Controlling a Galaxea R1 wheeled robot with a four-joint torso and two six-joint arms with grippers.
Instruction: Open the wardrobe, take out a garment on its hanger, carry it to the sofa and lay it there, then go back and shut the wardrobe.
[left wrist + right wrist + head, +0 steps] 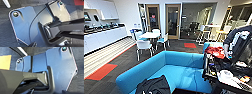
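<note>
Already garment (155, 86) on sofa (181, 62)

Setting: office break lounge with kitchenette.
Kitchenette: white counter (104, 35) carrying appliances, wall cabinets (106, 10) above.
Seating: white chairs (144, 46) around a white table (149, 35); blue sofa (184, 62).
Partitions: wood-framed glass doors (172, 21).
Floor: dark carpet (134, 60) with red panels.

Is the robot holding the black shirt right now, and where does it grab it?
No. The black shirt lies on the blue sofa, and no claw can be seen gripping it.
</note>
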